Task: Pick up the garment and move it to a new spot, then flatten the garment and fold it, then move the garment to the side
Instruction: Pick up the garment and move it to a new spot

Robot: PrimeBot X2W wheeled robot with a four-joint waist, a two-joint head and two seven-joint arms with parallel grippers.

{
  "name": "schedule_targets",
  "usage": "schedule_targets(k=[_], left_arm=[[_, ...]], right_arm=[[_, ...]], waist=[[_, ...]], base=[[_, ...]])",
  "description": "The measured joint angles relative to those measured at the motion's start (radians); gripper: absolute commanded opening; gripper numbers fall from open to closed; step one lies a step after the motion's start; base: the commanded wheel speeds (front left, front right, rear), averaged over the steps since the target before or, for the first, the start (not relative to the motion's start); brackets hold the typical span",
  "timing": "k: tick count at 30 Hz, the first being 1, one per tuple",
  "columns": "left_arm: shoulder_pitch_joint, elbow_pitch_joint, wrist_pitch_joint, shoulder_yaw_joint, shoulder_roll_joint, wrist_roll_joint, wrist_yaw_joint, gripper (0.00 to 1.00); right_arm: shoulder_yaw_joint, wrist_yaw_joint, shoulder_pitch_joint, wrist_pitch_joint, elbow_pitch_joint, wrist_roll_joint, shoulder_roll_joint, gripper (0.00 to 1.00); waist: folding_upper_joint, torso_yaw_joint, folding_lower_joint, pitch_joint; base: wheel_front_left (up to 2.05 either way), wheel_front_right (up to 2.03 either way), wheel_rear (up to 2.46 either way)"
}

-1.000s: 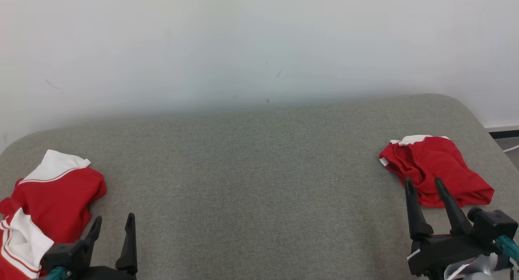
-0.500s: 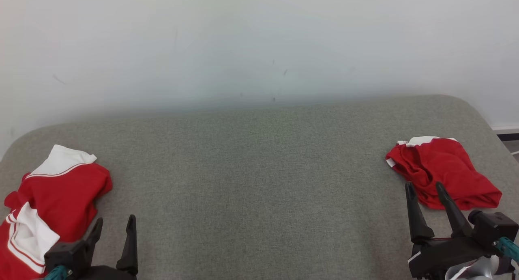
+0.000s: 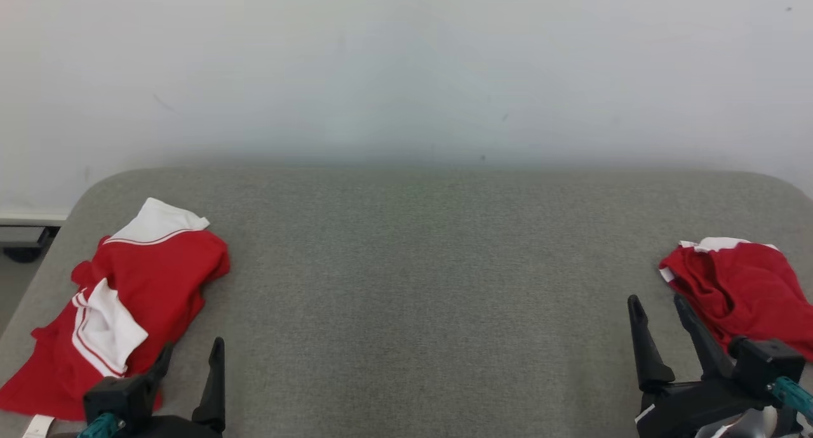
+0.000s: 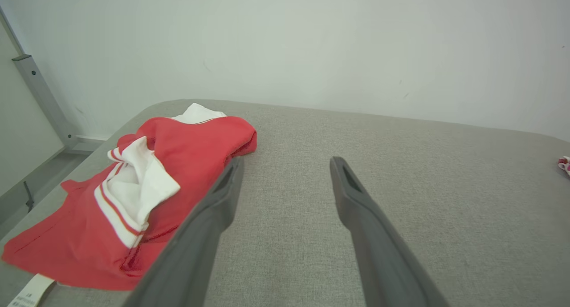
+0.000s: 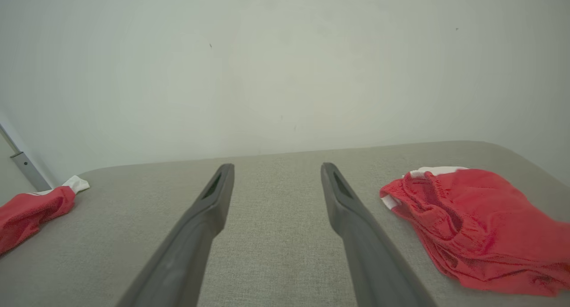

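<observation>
We see the left tool [image 4: 287, 161] rising from the bottom centre of the frame, its two dark fingers [image 4: 213, 213] spread wide with bare grey table [image 4: 445, 187] between them. A red garment [image 4: 196, 151] with white striped trim lies crumpled at left, and the left finger's tip overlaps its near edge. A white label [image 4: 26, 291] pokes out at the lower left corner. A pale wall [image 4: 311, 44] fills the top, with a metal post [image 4: 40, 93] at upper left. A small red-and-white scrap [image 4: 564, 164] shows at the right edge.
</observation>
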Motion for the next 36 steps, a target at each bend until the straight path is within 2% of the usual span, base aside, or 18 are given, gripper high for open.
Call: schedule_targets(k=[6,23,29,36], left_arm=[[0.038,-0.021,0.005,0.027,0.016,0.007,0.000,1.00],[0.020,-0.040,0.035,0.017,0.015,0.010,0.000,1.00],[-0.006,-0.006,0.054,-0.009,-0.001,0.001,-0.019,1.00],[-0.156,0.103,0.120,-0.035,-0.025,-0.024,-0.064,1.00]], right_arm=[[0.036,0.016,-0.035,0.017,0.010,0.000,0.009,1.00],[0.042,0.012,-0.034,0.031,0.007,0.000,0.016,1.00],[0.037,0.006,-0.023,0.034,0.000,0.000,0.015,1.00],[0.043,0.003,-0.018,0.053,-0.050,-0.005,0.004,1.00]], waist=[[-0.0001,0.079,0.0000,0.002],[-0.0001,0.312,0.0000,0.018],[0.0000,0.331,0.0001,0.038],[0.0001,0.329,0.0000,0.070]], base=[[0.00,0.00,0.00],[0.00,0.00,0.00],[0.00,0.00,0.00],[0.00,0.00,0.00]])
